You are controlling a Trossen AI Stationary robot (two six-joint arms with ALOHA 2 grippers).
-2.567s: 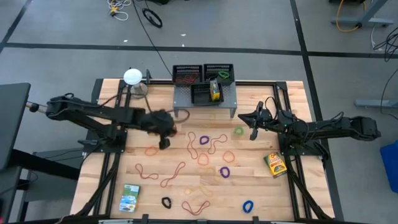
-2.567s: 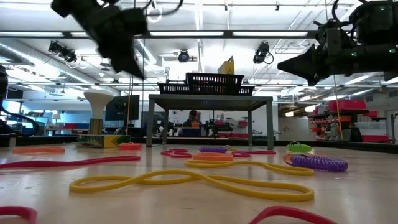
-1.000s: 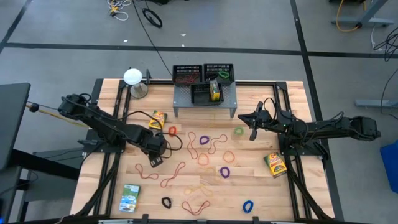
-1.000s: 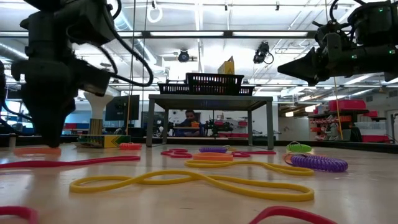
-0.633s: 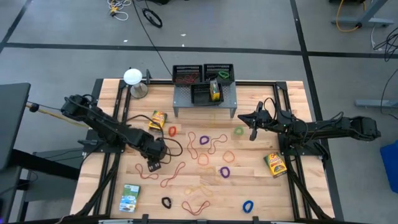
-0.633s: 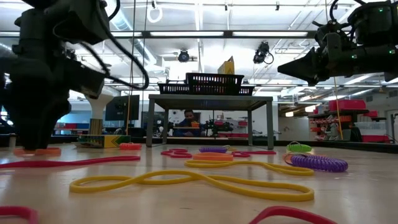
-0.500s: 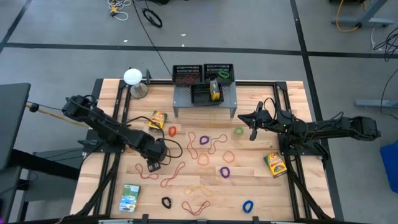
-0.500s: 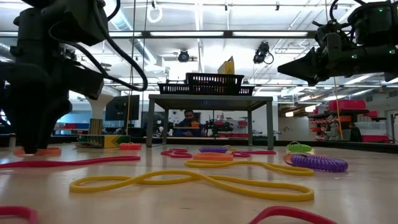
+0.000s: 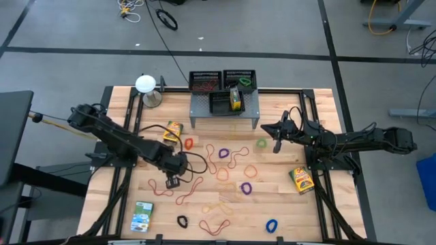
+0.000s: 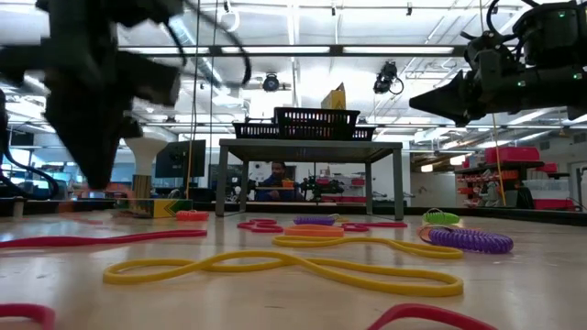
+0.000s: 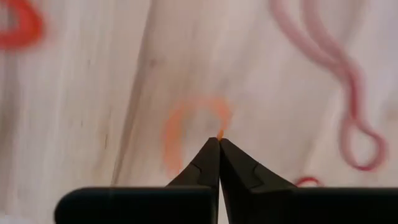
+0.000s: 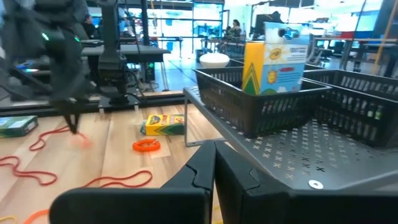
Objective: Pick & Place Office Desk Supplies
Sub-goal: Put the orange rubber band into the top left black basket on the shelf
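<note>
My left gripper [image 11: 219, 140] is pinched shut on a thin orange rubber-band loop [image 11: 186, 127], which hangs from the fingertips just above the pale wooden tabletop [image 9: 286, 218], beside a long red rubber-band loop [image 9: 178, 190]; my right gripper [image 9: 276, 146] hovers closed and empty near the grey perforated metal shelf [image 9: 225, 109]; other bands lie scattered between.

The light wooden plank table [image 9: 279, 211] serves as the landmark. At its far edge, near the middle, stands a grey perforated metal shelf [image 9: 201, 107] on thin legs. Toward the table's far left corner sits a white ball on a stand [image 9: 145, 84]. Around the table lies a grey floor crossed by dark tape lines [image 9: 204, 54], with black and yellow cables [image 9: 167, 19] beyond the far side.
</note>
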